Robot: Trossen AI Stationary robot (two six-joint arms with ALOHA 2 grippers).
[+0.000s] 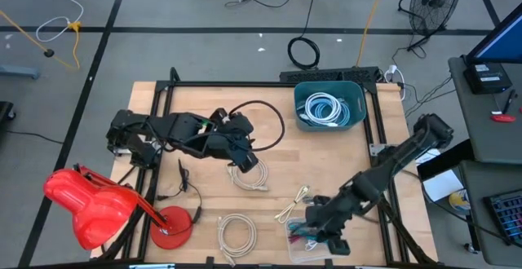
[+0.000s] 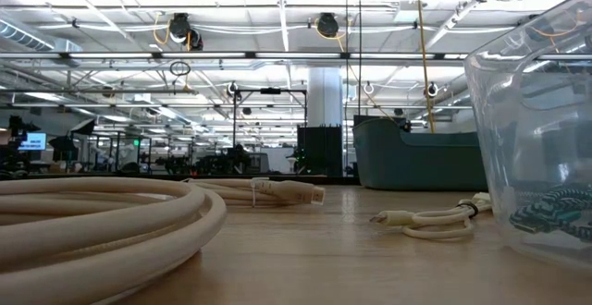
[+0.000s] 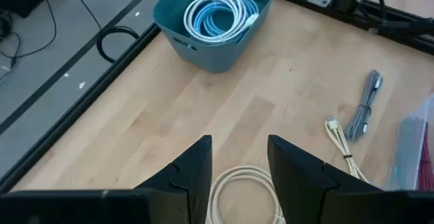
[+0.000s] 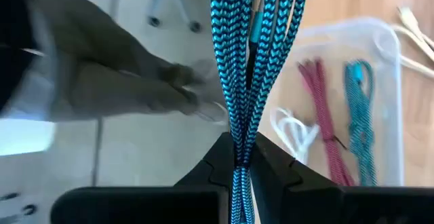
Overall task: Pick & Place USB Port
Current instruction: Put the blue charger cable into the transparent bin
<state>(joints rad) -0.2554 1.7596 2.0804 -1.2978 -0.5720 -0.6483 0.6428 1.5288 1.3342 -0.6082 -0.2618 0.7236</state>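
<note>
My right gripper is shut on a blue-and-black braided cable, over a clear plastic bin at the table's near right. The bin holds a red cable, a teal cable and a white one. My left gripper is open and empty, well above a white cable coil at mid-table. A teal bin with coiled white and light-blue cables stands at the far right. My right gripper pinches several strands of the braided cable together between its two fingers. The strands run on past the fingertips as a bundle of loops. A blue-black piece shows through the bin's wall in the low view; whether it rests on the bin's floor I cannot tell.
A second white coil lies at the near edge and a cream cable beside the clear bin. A grey cable lies further right. A red object sits at the near left. A black cable loops by the left arm.
</note>
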